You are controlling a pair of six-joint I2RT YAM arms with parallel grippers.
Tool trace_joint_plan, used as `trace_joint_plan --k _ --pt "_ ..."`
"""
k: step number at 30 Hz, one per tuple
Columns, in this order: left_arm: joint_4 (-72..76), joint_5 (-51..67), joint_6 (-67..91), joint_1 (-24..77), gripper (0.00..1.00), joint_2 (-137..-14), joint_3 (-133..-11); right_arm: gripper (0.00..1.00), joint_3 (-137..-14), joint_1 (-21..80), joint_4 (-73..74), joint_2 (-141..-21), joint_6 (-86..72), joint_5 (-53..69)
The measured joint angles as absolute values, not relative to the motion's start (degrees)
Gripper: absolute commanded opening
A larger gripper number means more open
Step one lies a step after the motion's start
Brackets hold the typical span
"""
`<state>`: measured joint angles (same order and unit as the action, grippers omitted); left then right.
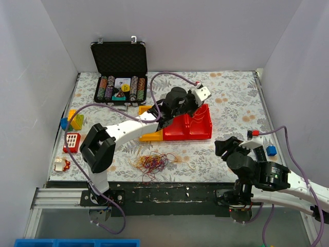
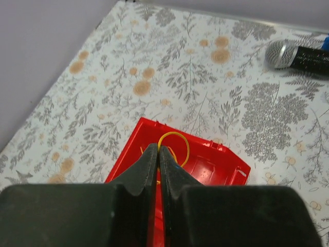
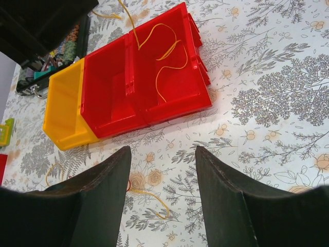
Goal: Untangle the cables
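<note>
Robot lab test cell, white partition walls (image 1: 31,77), aluminium rail (image 1: 61,198), floral-covered table (image 1: 231,98)

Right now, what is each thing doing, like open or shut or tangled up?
left gripper: shut, pinching a yellow cable over the red bin.
right gripper: open, holding nothing.
yellow cable: hanging down, its loose end lying inside the red bin.
tangle of cables: bunched together, loops crossed.
black case: open, lid up.
yellow bin: upright, looks empty.

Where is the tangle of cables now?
Top view: the tangle lies near the front edge, left of centre, just in front of the yellow bin.
</note>
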<state>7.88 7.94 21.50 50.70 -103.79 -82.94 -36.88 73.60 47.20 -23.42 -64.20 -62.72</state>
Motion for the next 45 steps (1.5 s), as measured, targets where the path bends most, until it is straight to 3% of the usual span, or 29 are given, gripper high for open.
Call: trace_joint_plan --k 6,11,14,18,21,24,30,33,35,45 --pt "0.0 4.3 22.0 51.2 0.0 -107.8 -84.2 0.61 -36.9 73.6 47.2 -23.8 -64.3 -62.8" --pt "-7.4 3.4 23.3 51.7 0.12 -113.2 -86.9 0.6 -36.9 73.6 47.2 -25.1 -64.4 -62.8" --pt "-11.5 3.9 24.4 51.9 0.27 -114.0 -87.2 0.6 -36.9 73.6 47.1 -25.4 -64.3 -62.8" --pt "-16.4 4.1 25.7 52.0 0.65 -114.0 -90.7 0.61 -36.9 73.6 47.0 -26.3 -64.1 -62.7" --pt "-19.4 4.7 26.9 51.9 0.79 -114.0 -95.5 0.62 -36.9 73.6 46.4 -27.5 -63.2 -62.3" --pt "-23.8 5.8 27.9 51.5 0.87 -113.9 -101.6 0.63 -36.9 73.6 44.6 -29.1 -61.3 -61.1" --pt "-36.4 12.7 26.9 48.8 0.95 -107.9 -106.4 0.75 -34.4 73.6 34.3 -34.6 -51.9 -54.7" --pt "-41.0 15.7 24.2 46.8 0.95 -98.5 -97.7 0.88 -32.4 73.5 27.5 -39.0 -44.4 -47.9" --pt "-43.8 17.2 22.8 45.2 0.95 -91.1 -88.9 0.91 -31.2 73.1 22.9 -42.0 -40.1 -43.0" --pt "-49.5 24.4 20.5 39.9 0.9 -75.4 -66.6 0.9 -26.1 56.0 6.4 -57.5 -27.3 -9.1"
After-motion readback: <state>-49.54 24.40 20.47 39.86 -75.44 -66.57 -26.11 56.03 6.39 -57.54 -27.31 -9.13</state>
